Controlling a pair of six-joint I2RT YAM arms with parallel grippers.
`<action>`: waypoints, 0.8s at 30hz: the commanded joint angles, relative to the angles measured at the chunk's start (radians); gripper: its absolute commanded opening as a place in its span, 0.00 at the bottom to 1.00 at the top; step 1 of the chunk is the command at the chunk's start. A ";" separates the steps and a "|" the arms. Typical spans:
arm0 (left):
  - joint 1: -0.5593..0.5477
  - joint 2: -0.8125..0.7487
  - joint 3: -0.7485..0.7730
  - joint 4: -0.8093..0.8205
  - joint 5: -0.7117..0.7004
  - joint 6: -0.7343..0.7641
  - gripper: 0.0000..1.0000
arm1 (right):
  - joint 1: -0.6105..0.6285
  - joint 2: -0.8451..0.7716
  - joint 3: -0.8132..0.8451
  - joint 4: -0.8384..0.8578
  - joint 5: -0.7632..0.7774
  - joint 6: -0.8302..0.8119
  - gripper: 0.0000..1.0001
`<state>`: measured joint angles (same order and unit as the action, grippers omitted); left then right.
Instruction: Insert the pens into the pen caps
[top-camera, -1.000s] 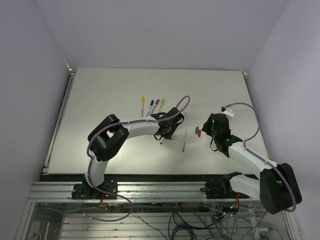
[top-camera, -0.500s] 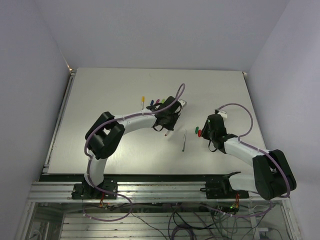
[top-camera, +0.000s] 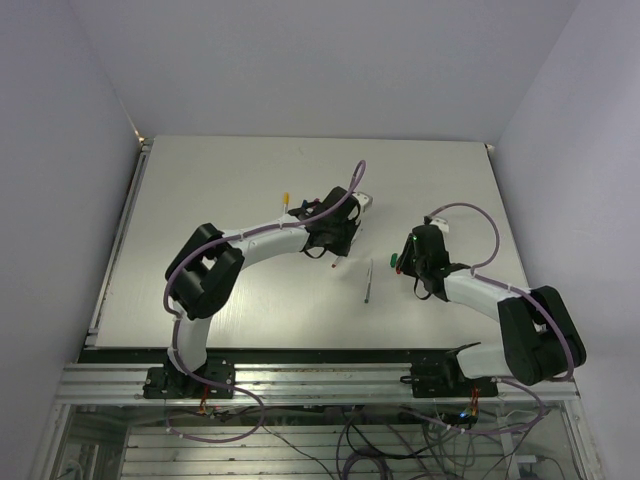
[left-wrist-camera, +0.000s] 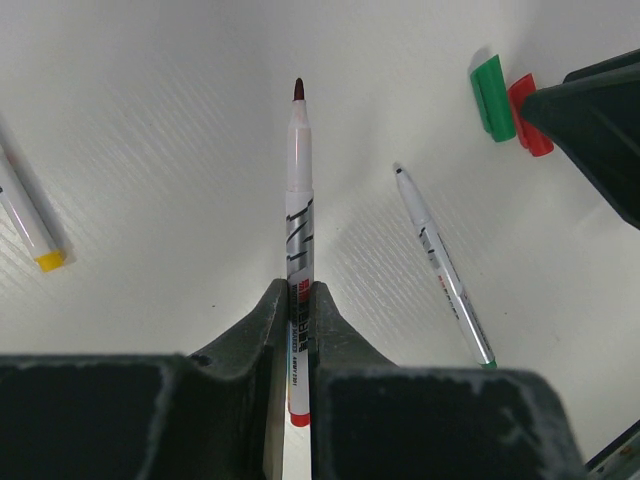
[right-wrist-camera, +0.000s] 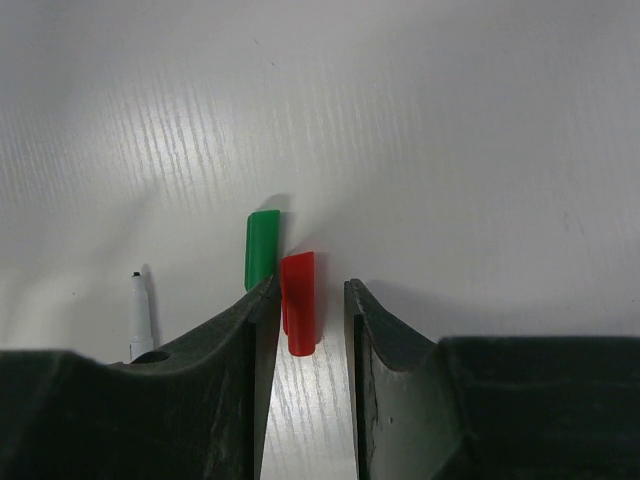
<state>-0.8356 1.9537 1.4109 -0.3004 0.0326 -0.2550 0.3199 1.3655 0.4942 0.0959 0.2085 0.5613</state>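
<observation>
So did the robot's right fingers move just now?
Yes. The right fingers slid left, closer to the loose pen, which stayed put. They now sit either side of the red cap.

Work surface: a white, faintly ribbed table (top-camera: 220, 170), matt, rectangular. It is boxed in on three sides by plain pale panels: back wall (top-camera: 320, 60), left wall (top-camera: 50, 200), right wall (top-camera: 590, 180), all with a slight lilac cast. Light is even and diffuse, from above, and shadows are soft. An aluminium extrusion frame (top-camera: 320, 375) runs along the near edge, with loose wiring (top-camera: 380, 440) hanging beneath it.
</observation>
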 joint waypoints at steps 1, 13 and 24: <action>-0.002 -0.036 -0.001 0.029 0.037 -0.003 0.07 | -0.004 0.023 0.034 0.019 -0.008 -0.018 0.31; 0.000 -0.017 0.015 0.020 0.062 -0.006 0.07 | -0.002 0.096 0.068 -0.036 -0.007 -0.023 0.29; 0.002 -0.009 0.023 0.017 0.078 -0.010 0.07 | -0.001 0.069 0.073 -0.158 0.014 -0.023 0.25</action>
<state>-0.8356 1.9533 1.4109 -0.2989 0.0757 -0.2550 0.3202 1.4483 0.5632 0.0471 0.2050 0.5480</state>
